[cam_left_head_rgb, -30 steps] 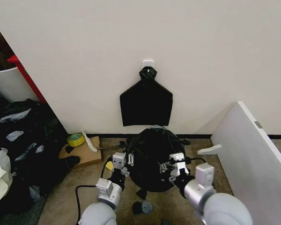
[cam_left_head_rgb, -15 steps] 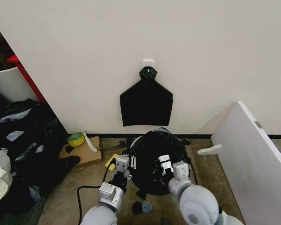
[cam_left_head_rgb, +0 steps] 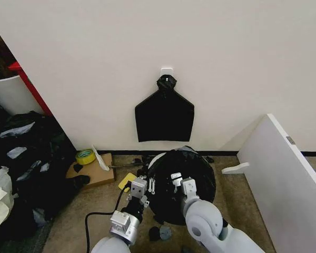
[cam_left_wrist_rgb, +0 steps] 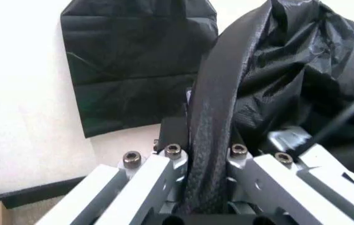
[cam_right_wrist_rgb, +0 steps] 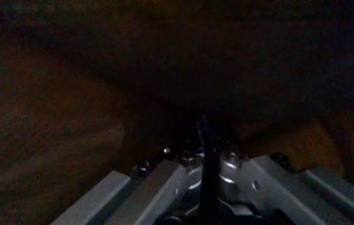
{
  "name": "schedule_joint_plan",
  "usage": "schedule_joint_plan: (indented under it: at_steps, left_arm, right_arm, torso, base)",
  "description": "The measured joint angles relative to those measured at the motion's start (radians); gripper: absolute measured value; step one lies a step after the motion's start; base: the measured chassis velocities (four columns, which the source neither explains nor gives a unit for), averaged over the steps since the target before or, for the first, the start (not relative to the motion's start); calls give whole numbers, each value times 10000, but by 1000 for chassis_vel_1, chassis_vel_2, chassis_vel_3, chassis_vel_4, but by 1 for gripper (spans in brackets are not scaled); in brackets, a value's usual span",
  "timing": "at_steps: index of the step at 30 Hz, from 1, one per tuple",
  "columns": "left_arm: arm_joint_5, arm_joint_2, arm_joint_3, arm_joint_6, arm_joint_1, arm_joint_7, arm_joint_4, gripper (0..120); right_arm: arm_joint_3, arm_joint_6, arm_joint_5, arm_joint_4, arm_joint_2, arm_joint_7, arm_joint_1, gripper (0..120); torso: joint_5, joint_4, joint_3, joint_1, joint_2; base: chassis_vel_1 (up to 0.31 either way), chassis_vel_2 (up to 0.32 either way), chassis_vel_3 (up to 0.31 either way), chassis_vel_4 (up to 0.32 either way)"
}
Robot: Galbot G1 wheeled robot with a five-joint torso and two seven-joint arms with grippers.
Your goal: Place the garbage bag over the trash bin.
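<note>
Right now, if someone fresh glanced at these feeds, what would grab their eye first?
The garbage bag, glossy black, draped over the trash bin by the wall, with the left gripper and right gripper both clamped on its edge. Above it, a flat black bundle hangs on the white wall.

One garbage bag point(cam_left_head_rgb: 181, 182) is counted at the lower centre of the head view, drawn over one trash bin point(cam_left_head_rgb: 156, 157), of which a white sliver of rim is seen. Two grippers are counted below it: the left gripper point(cam_left_head_rgb: 138, 185) and the right gripper point(cam_left_head_rgb: 181, 182). One flat black bundle point(cam_left_head_rgb: 164, 116) is hung at the centre, one yellow tape roll point(cam_left_head_rgb: 85, 156) is seen at the lower left, and one white board point(cam_left_head_rgb: 284, 168) is leant at the right
</note>
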Motion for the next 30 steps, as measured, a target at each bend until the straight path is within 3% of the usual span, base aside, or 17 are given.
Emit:
schedule_joint_plan:
  at_steps: [17,30]
  left_arm:
    - [32,-16,-18,-32,223,83,-171,4]
    - [32,143,-8,-86,263,197,-195,4]
  right_arm:
    - [9,71,-322,-968,208,-168,553,0]
    - [-379,36,-921,-617,127,-525,277,0]
  torso:
    - [1,0,0,0,0]
    - [1,-1,0,0,0]
  base:
    - [0,0,0,0]
    - [0,0,0,0]
